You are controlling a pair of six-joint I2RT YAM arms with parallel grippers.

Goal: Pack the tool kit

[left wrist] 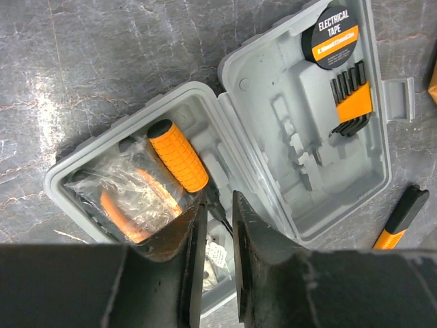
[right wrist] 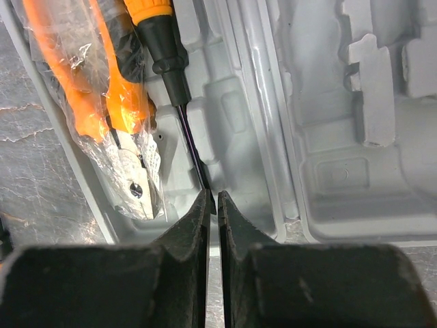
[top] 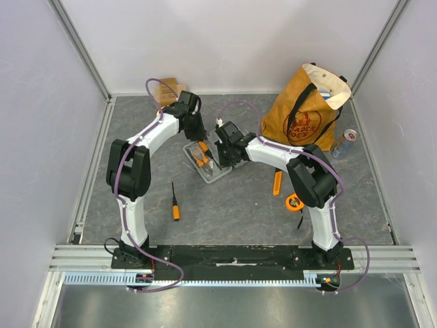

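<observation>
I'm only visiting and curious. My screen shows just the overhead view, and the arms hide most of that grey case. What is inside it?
Observer: A screwdriver with a ribbed orange handle is in one half of the tool kit.
Visitor: Is anything next to it?
Observer: Yes, orange-handled pliers wrapped in a clear plastic bag.
Visitor: And the other half?
Observer: A black roll labelled electrical tape sits in a corner slot, with a set of hex keys right below it.
</observation>
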